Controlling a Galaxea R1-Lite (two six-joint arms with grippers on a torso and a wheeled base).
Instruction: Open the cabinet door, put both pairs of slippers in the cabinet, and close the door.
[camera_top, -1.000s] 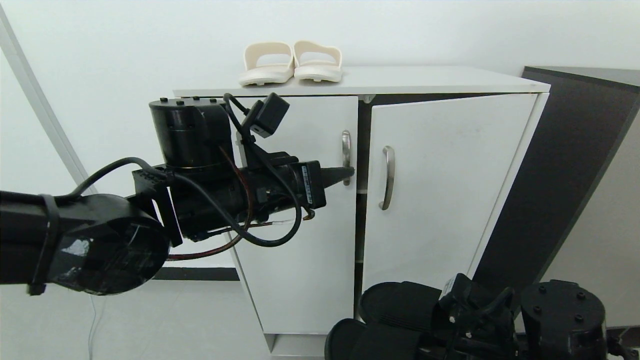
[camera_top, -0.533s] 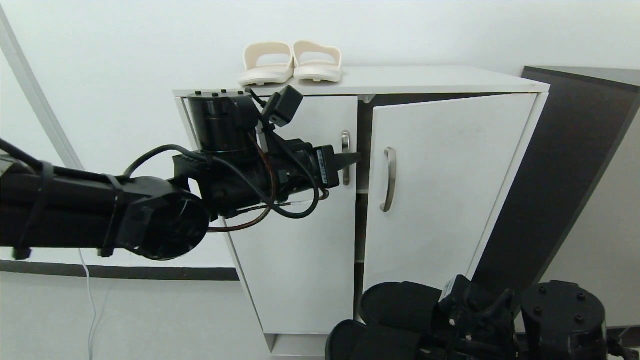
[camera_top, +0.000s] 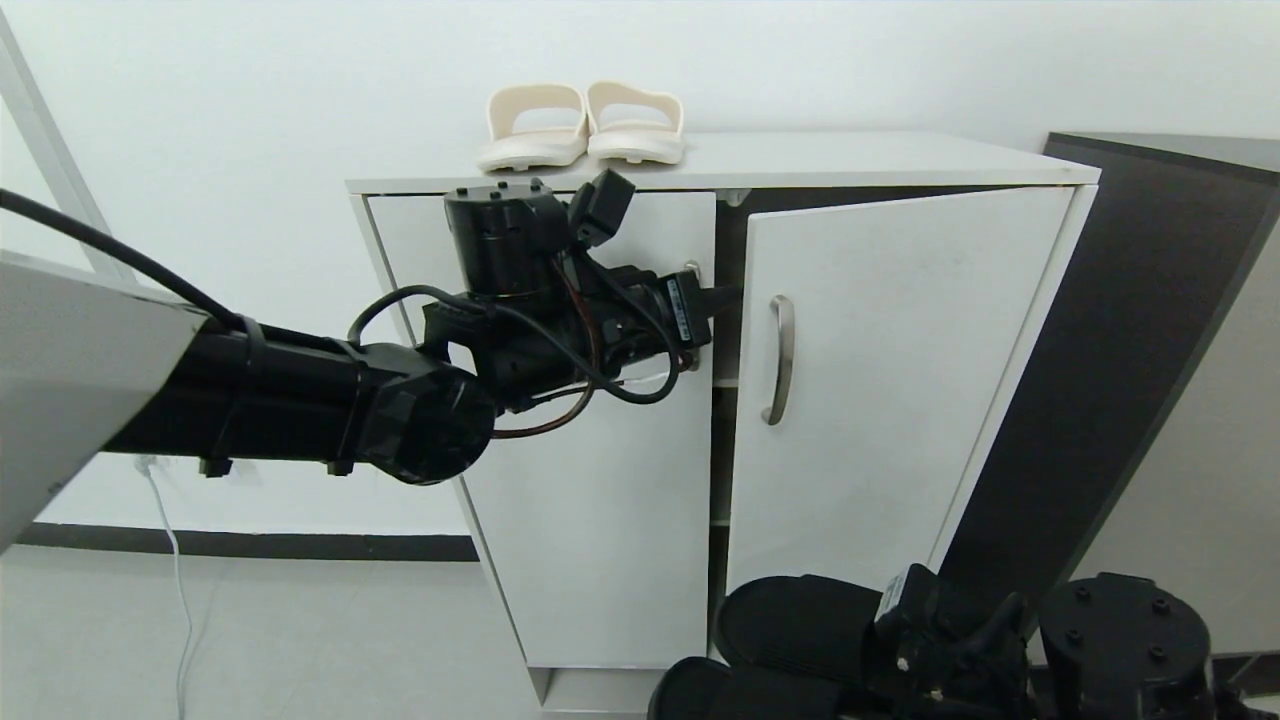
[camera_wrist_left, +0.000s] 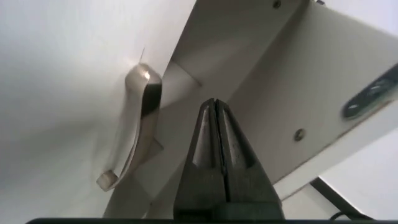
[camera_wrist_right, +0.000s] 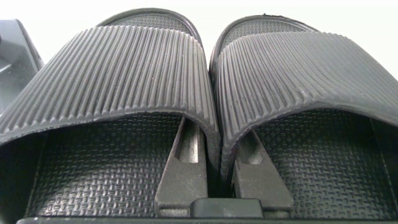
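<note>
Pushed the left pincer (camera_top: 733, 292), pressed together, past the left door handle (camera_top: 692, 272) toward 3 o'clock, into the gap between the doors; probably set to lever one wider. Pinching the black slippers (camera_top: 800, 620) in the right pincer (camera_wrist_right: 216, 132) at 5 o'clock. Leaves the cream slippers (camera_top: 585, 125) atop the cabinet (camera_top: 850, 160) at 12 o'clock.

i see the white cabinet (camera_top: 850, 160) mid-frame, its right-of-frame door (camera_top: 900, 380) slightly ajar, a dark gap between it and the other door (camera_top: 590, 520). cream slippers (camera_top: 582, 125) sit paired on its top, upper centre. black slippers (camera_top: 790, 625) with ribbed straps lie side by side, bottom right.
</note>
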